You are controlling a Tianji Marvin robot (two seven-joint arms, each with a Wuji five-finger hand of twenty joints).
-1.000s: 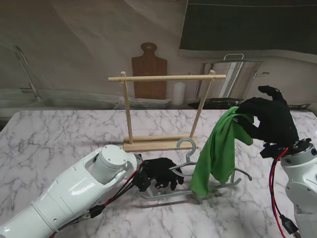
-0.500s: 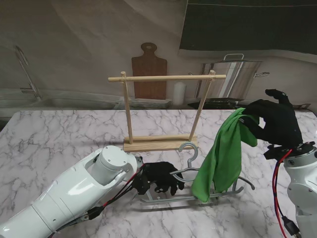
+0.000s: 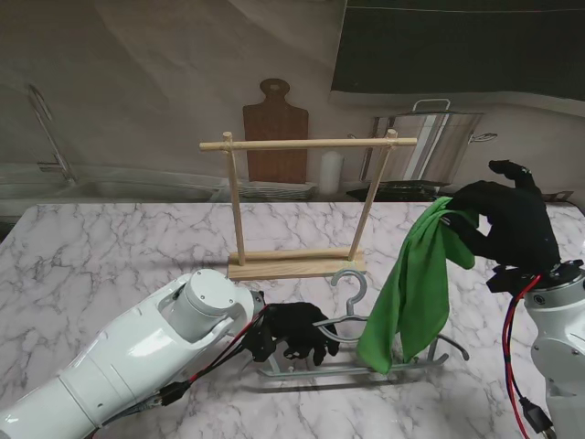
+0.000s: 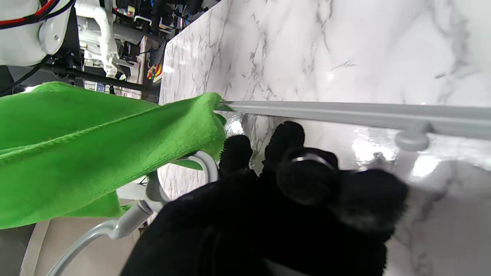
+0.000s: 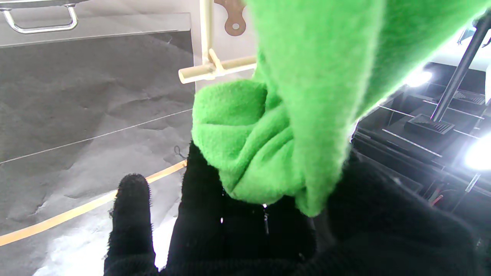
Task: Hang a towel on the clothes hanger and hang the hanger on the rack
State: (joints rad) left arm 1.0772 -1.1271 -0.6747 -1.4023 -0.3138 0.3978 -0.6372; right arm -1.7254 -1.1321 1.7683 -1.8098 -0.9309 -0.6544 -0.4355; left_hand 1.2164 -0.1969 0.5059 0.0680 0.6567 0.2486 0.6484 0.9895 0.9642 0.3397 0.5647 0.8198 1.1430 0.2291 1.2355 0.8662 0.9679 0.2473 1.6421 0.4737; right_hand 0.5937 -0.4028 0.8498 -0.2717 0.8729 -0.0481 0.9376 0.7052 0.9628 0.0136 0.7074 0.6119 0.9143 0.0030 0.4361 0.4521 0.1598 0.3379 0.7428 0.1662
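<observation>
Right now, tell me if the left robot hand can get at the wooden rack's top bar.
Probably not yet: the left robot hand is down at the table gripping the grey hanger, well short of the wooden rack's top bar.

White marble-patterned table top with grey veins (image 3: 110,247) runs out to a plain beige-grey back wall (image 3: 137,82), where a brown wooden paddle-shaped cutting board (image 3: 274,133) leans upright. A white cylinder (image 3: 330,172) stands just beside the board, then a shiny metal pot with a handle (image 3: 430,137), under a dark rectangular panel (image 3: 457,46). A curved metal tap (image 3: 50,133) shows at the far side, with bright lamps glaring (image 5: 477,155).
</observation>
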